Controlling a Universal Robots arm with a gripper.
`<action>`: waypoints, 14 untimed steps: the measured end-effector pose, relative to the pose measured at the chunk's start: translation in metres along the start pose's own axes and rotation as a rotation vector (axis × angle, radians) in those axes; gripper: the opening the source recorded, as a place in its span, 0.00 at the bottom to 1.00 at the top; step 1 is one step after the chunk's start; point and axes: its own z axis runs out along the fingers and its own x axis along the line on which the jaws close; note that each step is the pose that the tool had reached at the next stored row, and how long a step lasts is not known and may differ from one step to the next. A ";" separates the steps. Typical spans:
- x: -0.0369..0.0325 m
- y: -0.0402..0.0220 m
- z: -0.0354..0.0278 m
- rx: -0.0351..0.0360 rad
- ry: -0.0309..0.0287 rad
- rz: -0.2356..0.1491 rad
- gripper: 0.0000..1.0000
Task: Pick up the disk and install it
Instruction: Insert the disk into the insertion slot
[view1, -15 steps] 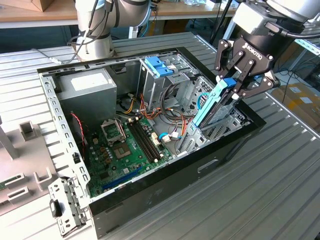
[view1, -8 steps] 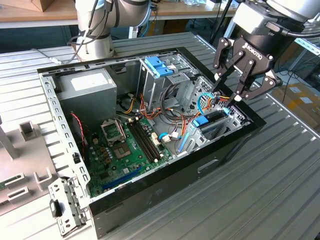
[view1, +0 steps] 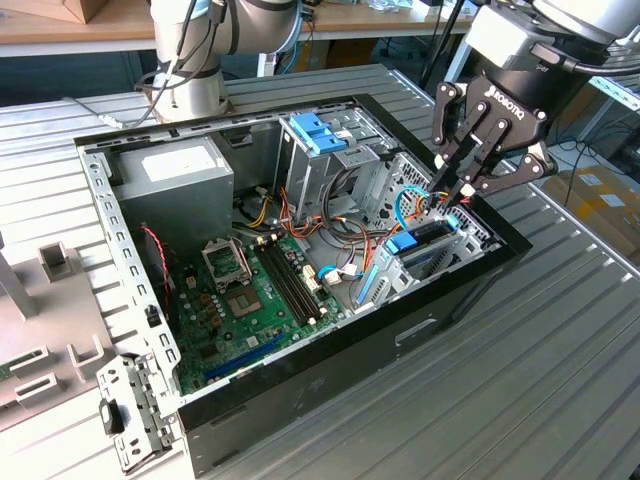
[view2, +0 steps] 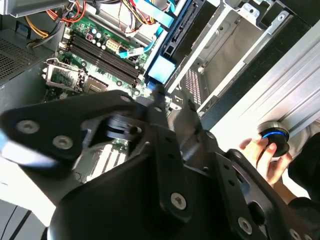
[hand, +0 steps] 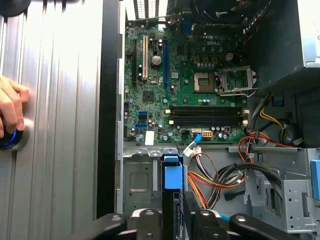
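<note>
Gripper (view1: 455, 195), fingertips slightly apart, hovers just above the disk (view1: 415, 243), which lies lengthwise in its drive bay (view1: 475, 235), blue tab toward the motherboard (view1: 250, 290).

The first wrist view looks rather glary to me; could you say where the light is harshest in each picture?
First wrist view: glare bleaches the ribbed table; the motherboard is evenly lit. Second wrist view: the gripper reads as a dark mass against the bright table. Exterior view: even light, mild sheen on the table.
</note>
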 end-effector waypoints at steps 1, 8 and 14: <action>0.0000 0.0000 0.0001 0.0000 -0.0001 0.000 0.24; 0.0023 -0.0037 0.0036 -0.0003 -0.0002 0.000 0.11; 0.0029 -0.0072 0.0064 -0.0007 -0.0001 0.000 0.11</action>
